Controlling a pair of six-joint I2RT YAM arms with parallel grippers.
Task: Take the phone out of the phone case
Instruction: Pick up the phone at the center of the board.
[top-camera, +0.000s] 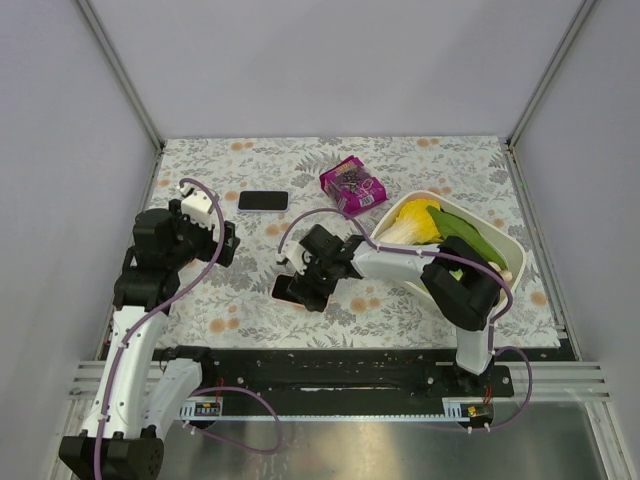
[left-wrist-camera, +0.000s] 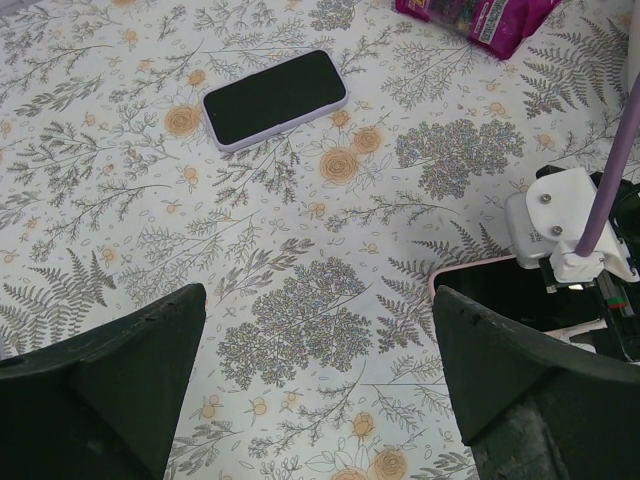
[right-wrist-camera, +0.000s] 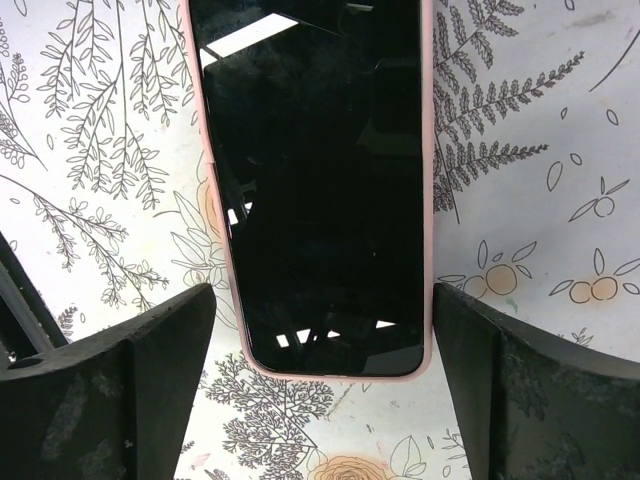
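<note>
Step in hand, as we read it: pre-grasp. Nothing is separated yet. The phone (right-wrist-camera: 320, 170) sits fully in its pink case (right-wrist-camera: 428, 150), flat and screen up on the floral tablecloth (top-camera: 420, 160), just in front of table centre.

The right gripper (top-camera: 308, 272) hangs directly over it with jaws wide. One finger (right-wrist-camera: 130, 390) stands on each long side of the phone's end, and neither touches it as far as we can tell. The left gripper (left-wrist-camera: 320, 295) is also wide and holds nothing. It hovers to the left of the pink phone, and its camera catches much of the phone, partly hidden by the right gripper.

A second phone in a lavender case (top-camera: 263, 201) lies well apart at back-left. We assume pink is the target, since the right arm is on it. The purple snack pack (top-camera: 352, 185) and the white bowl of vegetables (top-camera: 512, 248) aren't involved.

Our judgement on the next move:
- One gripper pins or pinches the case rim while the other peels a corner or pushes the phone out.
- Lying flat on the cloth leaves no edge to get under, so we'd tilt or lift one end first.
- The case probably flexes and the glass is slick. The risk is clamping both together and getting no separation.
</note>
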